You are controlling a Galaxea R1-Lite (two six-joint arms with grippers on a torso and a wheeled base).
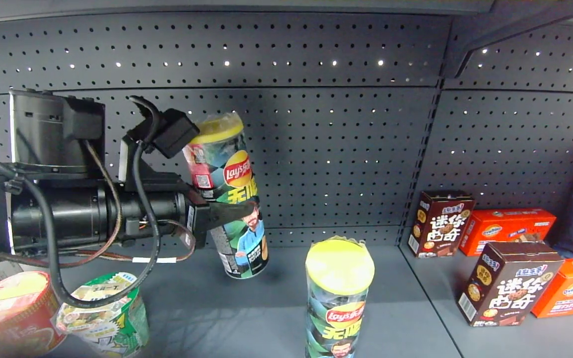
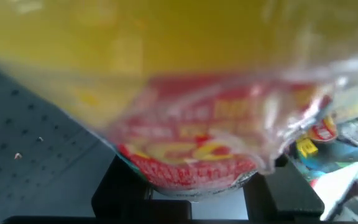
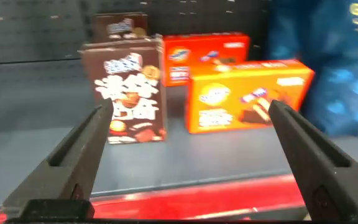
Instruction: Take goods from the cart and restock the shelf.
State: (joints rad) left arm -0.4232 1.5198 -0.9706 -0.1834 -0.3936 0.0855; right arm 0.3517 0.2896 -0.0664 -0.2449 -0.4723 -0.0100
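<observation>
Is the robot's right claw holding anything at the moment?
No: the right gripper is open, with nothing between its spread fingers; the snack boxes stand farther off.

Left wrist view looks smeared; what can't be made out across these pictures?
- Left wrist view: the held chip can sits against the lens, blurred.
- Head view: the left gripper hides its far finger behind that can; whether the can's base touches the shelf is unclear.
- Head view: the front chip can, red noodle cup and green noodle cup are cut off by the lower edge.
- Right wrist view: the blue bag is blurred.
</observation>
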